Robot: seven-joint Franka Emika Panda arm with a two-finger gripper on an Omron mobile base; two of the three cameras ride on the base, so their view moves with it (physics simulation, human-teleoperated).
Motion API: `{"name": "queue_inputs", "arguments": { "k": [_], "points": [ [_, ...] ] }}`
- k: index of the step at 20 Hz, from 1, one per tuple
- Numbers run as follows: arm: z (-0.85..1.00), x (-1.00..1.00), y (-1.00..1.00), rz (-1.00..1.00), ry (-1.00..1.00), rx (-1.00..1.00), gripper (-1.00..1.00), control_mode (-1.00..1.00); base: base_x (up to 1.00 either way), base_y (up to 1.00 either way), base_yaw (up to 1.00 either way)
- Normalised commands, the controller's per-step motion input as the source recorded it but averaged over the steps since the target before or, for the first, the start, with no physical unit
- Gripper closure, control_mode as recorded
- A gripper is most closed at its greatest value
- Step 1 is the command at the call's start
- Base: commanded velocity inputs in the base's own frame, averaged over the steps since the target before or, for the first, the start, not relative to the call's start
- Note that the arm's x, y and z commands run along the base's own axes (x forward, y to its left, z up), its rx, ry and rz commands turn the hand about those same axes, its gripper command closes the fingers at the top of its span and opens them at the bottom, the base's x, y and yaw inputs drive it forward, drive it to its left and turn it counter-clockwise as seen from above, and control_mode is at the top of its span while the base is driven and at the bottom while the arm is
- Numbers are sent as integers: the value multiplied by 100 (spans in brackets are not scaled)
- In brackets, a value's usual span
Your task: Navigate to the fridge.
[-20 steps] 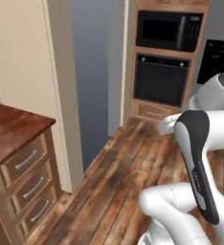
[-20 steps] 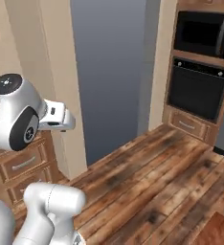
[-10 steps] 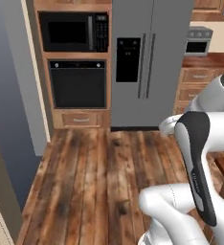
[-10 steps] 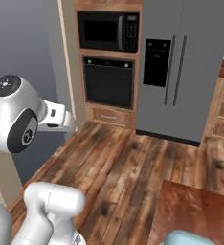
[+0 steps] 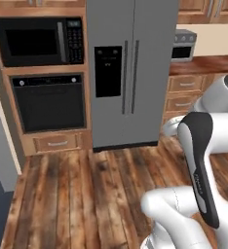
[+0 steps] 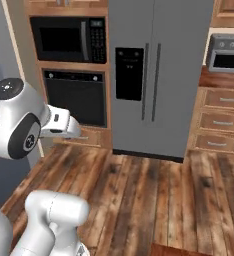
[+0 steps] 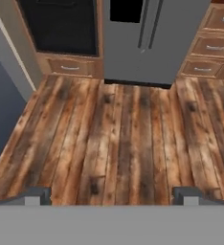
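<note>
Now, fridge [image 5: 130, 73]: tall grey two-door unit standing on the far wall, nearly centred ahead in both base views; its two long handles meet at the middle seam and a black dispenser panel sits on the left door
Why it reads as the goal: it fills the middle of the far wall while the base faces it squarely, so I judge the drive to be lined up on it and well along, with open floor yet to cross
Floor [image 7: 128, 139]: bare wooden planks run from the near edge up to the foot of the fridge, a free lane for the base
Oven [image 5: 50, 102]: black wall oven built into the wooden column just left of the fridge, drawer below it
Microwave [image 6: 69, 39]: black, set above the oven in the same column
Drawers [image 6: 219, 125]: wooden stack just right of the fridge, under a counter carrying a small grey appliance
Arm: folded back close over the base, which I take as a tucked travelling pose, not a reach
Gripper [image 7: 114, 196]: two small dark tips rise wide apart at the near edge of the hand view, nothing between them
Fridge relative to gripper: far ahead and slightly right of the midline between the tips, well apart, only its lower part seen at the top of the hand view
</note>
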Motion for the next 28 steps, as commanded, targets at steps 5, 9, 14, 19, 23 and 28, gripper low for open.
{"name": "queue_inputs", "arguments": {
  "k": [5, 9, 14, 19, 23, 28],
  "points": [
    [0, 0, 0, 0, 0, 0, -100, 100, 100, 27, -28],
    [0, 0, 0, 0, 0, 0, -100, 100, 100, 43, -14],
    [0, 0, 0, 0, 0, 0, -100, 100, 100, -69, 7],
    [0, 0, 0, 0, 0, 0, -100, 100, 100, -73, 10],
    [0, 0, 0, 0, 0, 0, -100, 100, 100, 0, 1],
    [0, 0, 0, 0, 0, 0, -100, 100, 100, 5, 0]
  ]
}}
